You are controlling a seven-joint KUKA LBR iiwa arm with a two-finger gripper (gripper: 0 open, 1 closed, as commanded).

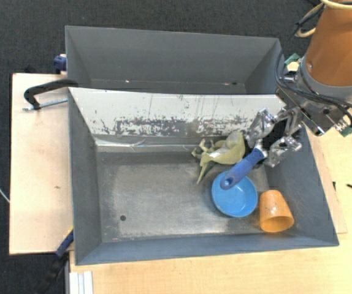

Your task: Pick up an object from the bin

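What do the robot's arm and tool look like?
The arm's wrist wears a rounded orange cover with a pale rim. Black cables loop beside it. Below sits a dark mounting with small green parts, and the tool is shiny silver metal with black pieces.

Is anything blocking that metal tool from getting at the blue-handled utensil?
Nothing visible does. The tool is right at the head end of the blue-handled utensil; a pale green thing lies beside the handle, an orange cup beside the bowl.

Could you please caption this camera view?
Gripper at head end of a blue-handled utensil, beside an orange cup and yellowish crumpled thing, in grey bin.
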